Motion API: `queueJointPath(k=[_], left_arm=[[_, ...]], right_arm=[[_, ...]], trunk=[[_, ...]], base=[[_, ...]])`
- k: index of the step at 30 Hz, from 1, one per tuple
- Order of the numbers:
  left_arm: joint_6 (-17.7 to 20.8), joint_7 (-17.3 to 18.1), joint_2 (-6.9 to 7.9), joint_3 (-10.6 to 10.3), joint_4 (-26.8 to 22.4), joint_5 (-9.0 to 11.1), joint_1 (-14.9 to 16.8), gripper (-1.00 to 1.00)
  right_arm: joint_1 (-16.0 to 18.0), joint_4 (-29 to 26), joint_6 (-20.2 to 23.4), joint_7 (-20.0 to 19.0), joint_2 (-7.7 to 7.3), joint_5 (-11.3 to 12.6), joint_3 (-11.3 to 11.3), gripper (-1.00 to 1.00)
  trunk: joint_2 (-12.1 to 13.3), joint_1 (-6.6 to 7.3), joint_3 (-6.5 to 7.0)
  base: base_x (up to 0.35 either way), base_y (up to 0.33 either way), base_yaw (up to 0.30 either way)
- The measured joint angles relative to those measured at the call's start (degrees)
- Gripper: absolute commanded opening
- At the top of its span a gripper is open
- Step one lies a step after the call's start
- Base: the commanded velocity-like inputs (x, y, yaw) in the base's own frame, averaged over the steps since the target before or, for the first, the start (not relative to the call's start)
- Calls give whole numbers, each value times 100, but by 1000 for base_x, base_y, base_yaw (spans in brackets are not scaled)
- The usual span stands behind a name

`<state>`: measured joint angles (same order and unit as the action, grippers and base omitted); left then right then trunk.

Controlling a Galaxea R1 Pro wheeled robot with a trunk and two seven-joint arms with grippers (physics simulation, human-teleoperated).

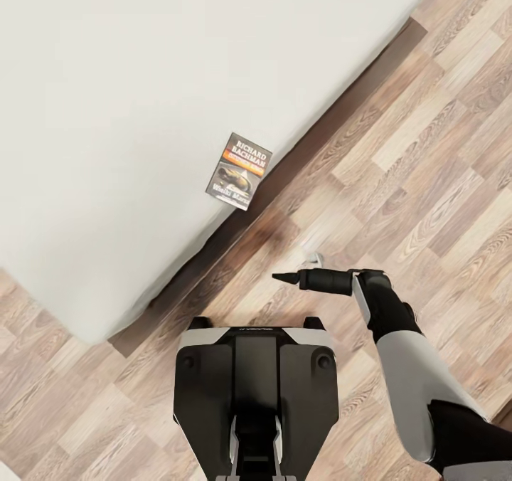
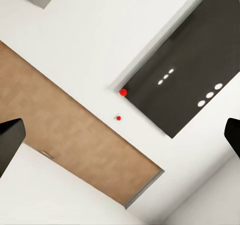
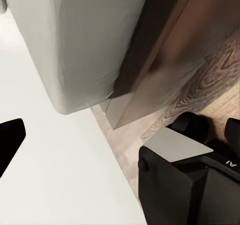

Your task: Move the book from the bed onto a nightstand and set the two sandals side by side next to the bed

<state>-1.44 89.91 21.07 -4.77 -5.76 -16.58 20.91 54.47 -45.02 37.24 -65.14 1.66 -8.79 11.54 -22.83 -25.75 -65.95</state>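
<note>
One small thin paperback book [image 1: 239,171], its dark cover crossed by an orange band under white "Richard Bachman" lettering, lies flat on the plain light grey-white mattress of the large low bed [image 1: 128,111], close to the mattress edge that faces the robot and turned at a slant to it. Beneath that edge a strip of the dark brown bed frame [image 1: 213,239] runs along the pale wood-plank floor [image 1: 441,146]. The right gripper [image 1: 279,277] is stretched out level over the floor, just in front of the robot's black and grey base [image 1: 256,388], its tip aimed toward the bed but well short of the book and higher than the mattress top. Its jaws look narrow in the head view, yet in the right wrist view the two dark fingertips [image 3: 10,137] sit at opposite margins, so they are judged parted and holding nothing. In the left wrist view the left gripper's dark fingertips [image 2: 10,140] stand wide apart, also empty, before a white surface, a brown wooden band and a dark panel [image 2: 185,80] with small lights. The step in hand appears to be the reach for the book. Done well, the right arm would move over the mattress and come down over the book's near, overhanging-side edge, with the jaws squared to the slanted cover; a thin book lying flat gives little to grip, so sliding it slightly past the mattress edge before closing should help.
</note>
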Motion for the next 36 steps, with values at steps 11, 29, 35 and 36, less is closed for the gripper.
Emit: queueJointPath(k=[11, 29, 35, 36], left_arm=[[4, -1, -2, 4, 1, 0, 1, 100], [8, -1, -7, 4, 1, 0, 1, 100], [8, -1, -8, 3, 1, -1, 1, 100], [8, -1, -8, 3, 1, 0, 1, 100]], right_arm=[[336, -1, -15, 167, 165, 11, -36, 100], [519, 4, -14, 361, 120, 6, 18, 100], [518, -5, -2, 718, 110, 21, 54, 100], [516, -11, -2, 762, 109, 22, 55, 100]], trunk=[[0, 0, 0], [0, 0, 0], [0, 0, 0], [0, 0, 0]], base=[[-6, 65, 0], [0, 12, 0], [0, 0, 0], [0, 0, 0]])
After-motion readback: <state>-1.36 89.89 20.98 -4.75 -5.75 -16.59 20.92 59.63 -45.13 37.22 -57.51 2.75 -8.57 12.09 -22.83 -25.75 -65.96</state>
